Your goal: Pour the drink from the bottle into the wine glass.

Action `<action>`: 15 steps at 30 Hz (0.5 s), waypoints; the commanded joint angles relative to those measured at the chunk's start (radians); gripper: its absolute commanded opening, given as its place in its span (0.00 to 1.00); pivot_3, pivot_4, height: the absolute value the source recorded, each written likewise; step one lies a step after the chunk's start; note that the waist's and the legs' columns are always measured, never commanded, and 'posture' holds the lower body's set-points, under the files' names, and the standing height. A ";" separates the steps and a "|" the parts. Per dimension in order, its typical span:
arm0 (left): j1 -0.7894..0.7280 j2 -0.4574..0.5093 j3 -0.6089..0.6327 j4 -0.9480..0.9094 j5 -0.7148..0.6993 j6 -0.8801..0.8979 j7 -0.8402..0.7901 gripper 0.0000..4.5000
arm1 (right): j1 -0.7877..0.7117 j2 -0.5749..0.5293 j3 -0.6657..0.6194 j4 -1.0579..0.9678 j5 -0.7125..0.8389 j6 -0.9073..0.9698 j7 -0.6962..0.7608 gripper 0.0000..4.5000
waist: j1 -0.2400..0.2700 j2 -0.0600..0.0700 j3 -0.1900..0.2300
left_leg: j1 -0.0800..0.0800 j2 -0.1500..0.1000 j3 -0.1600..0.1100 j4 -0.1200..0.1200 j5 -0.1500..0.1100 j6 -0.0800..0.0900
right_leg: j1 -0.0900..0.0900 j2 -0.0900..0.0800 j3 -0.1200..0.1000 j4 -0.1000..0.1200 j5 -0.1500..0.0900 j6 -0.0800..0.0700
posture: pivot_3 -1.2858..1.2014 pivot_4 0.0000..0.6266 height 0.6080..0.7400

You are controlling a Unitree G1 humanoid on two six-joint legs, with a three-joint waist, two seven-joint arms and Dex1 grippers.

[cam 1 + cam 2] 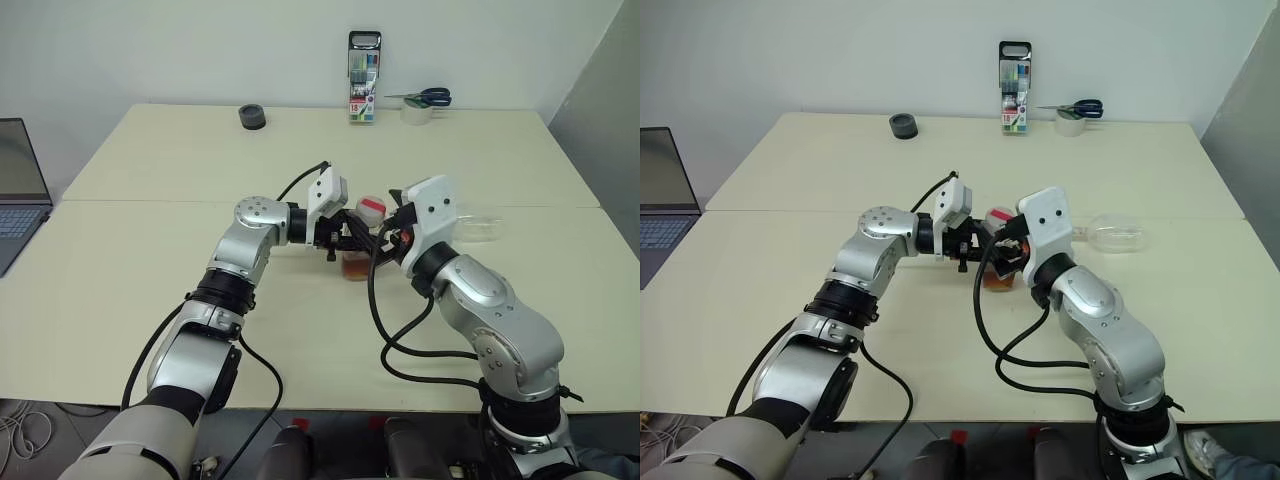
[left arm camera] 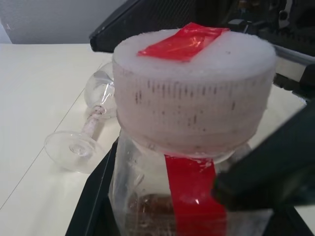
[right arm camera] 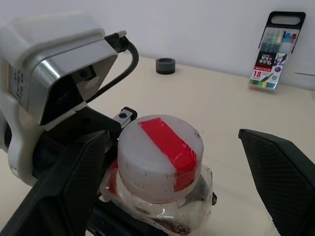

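Observation:
The bottle [image 1: 358, 250] stands upright at the table's middle, its white cap [image 3: 160, 157] crossed by a red strip. A small amount of amber drink [image 1: 354, 266] lies at its bottom. My left gripper [image 2: 182, 206] comes in from the left and is shut on the bottle's body just below the cap. From the right, my right gripper [image 3: 172, 182] is open, with one finger [image 3: 74, 182] on each side of the cap and not touching it. The wine glass [image 1: 478, 228] lies on its side on the table just right of the bottle and also appears as the wine glass [image 2: 93, 128] behind the cap.
A marker-pen case [image 1: 364, 78] stands at the table's far edge. Scissors on a tape roll [image 1: 425, 100] lie to its right and a small dark roll [image 1: 252, 117] to its left. A laptop [image 1: 15, 190] sits at the far left. The table [image 1: 150, 280] is bare in front.

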 commanded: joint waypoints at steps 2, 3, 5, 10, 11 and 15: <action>-0.032 -0.004 0.017 -0.020 -0.006 -0.017 -0.006 0.40 | -0.021 0.005 -0.002 -0.025 -0.014 -0.028 0.003 0.92 | 0.000 0.000 0.000 | 0.000 0.000 0.000 0.000 0.000 0.000 | 0.000 0.000 0.000 0.000 0.000 0.000 | 0.52 0.24 1.00; -0.031 -0.003 0.017 -0.021 -0.007 -0.017 -0.006 0.40 | -0.022 0.007 -0.003 -0.024 -0.016 -0.035 0.003 0.92 | 0.000 0.000 0.000 | 0.000 0.000 0.000 0.000 0.000 0.000 | 0.000 0.000 0.000 0.000 0.000 0.000 | 0.52 0.24 1.00; -0.030 -0.003 0.017 -0.022 -0.007 -0.016 -0.007 0.40 | -0.022 0.012 -0.005 -0.022 -0.020 -0.049 0.005 0.92 | 0.000 0.000 0.000 | 0.000 0.000 0.000 0.000 0.000 0.000 | 0.000 0.000 0.000 0.001 0.000 0.000 | 0.52 0.24 1.00; -0.029 -0.001 0.017 -0.025 -0.008 -0.014 -0.009 0.40 | -0.020 0.020 0.000 -0.013 -0.031 -0.064 0.006 0.92 | 0.000 0.000 0.000 | 0.000 0.000 0.000 0.000 0.000 0.000 | 0.000 0.000 0.000 0.001 0.000 0.000 | 0.52 0.24 1.00; -0.029 -0.001 0.017 -0.027 -0.008 -0.013 -0.009 0.40 | -0.019 0.021 0.002 -0.010 -0.034 -0.067 0.006 0.92 | -0.001 0.000 0.000 | 0.000 0.000 0.000 0.000 0.000 0.000 | 0.000 0.000 0.000 0.001 0.000 0.000 | 0.52 0.24 1.00; -0.027 -0.001 0.018 -0.030 -0.009 -0.011 -0.008 0.40 | -0.022 0.044 0.000 0.003 -0.048 -0.083 -0.015 0.92 | -0.001 0.000 0.000 | 0.001 0.000 0.000 0.000 0.000 0.000 | 0.000 0.000 0.000 0.002 0.000 0.000 | 0.52 0.24 1.00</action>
